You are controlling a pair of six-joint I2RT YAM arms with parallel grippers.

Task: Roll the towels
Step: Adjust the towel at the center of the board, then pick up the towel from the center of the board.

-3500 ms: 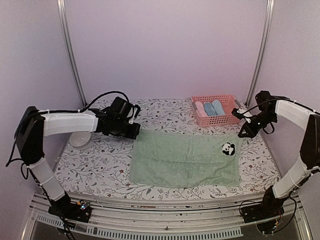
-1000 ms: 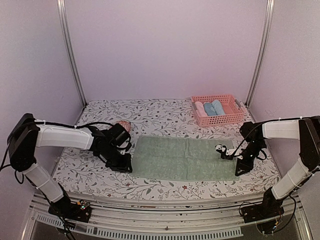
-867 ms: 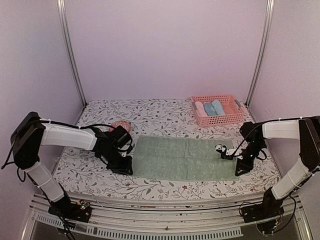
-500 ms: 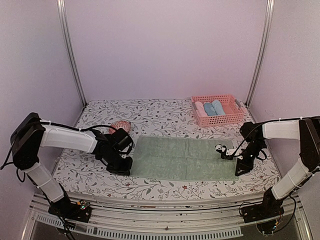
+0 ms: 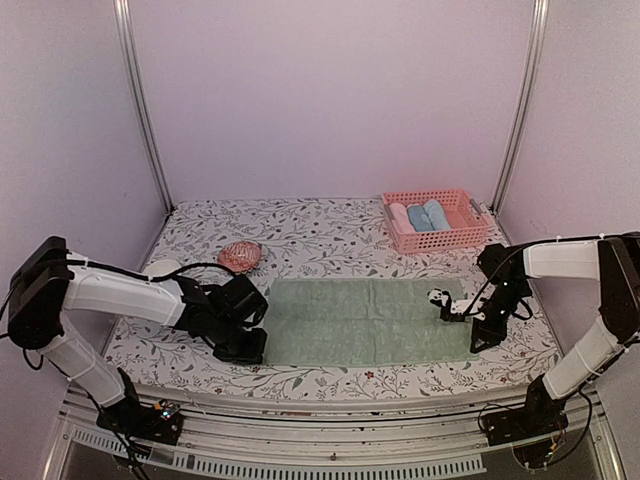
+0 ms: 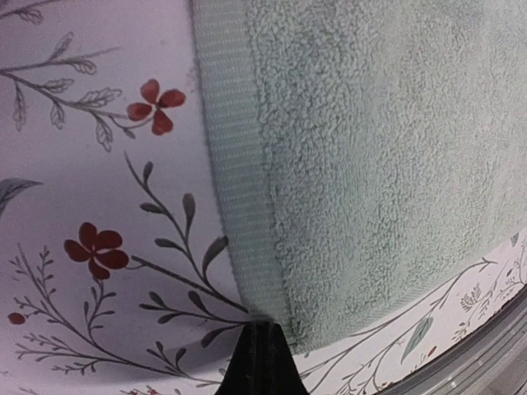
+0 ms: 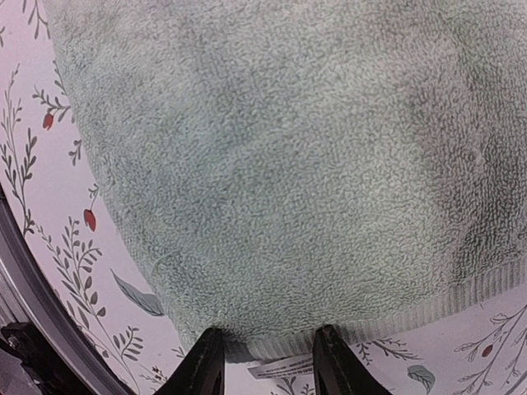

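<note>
The green towel (image 5: 365,320) lies flat on the flowered table (image 5: 320,235), close to the front edge and between the two arms. Its long axis goes from left to right across the table, and its short ends point toward the grippers. The left gripper (image 5: 245,347) is low at the near left corner of the towel. In the left wrist view its fingers (image 6: 262,362) are pressed together into one dark tip that touches the hem just beside the corner. I cannot tell if some cloth is pinched there. The right gripper (image 5: 468,322) is at the right short end, just beside the panda print (image 5: 437,298). In the right wrist view its jaws stand apart, and the hem with a small white label (image 7: 276,368) lies in the gap between them.
</note>
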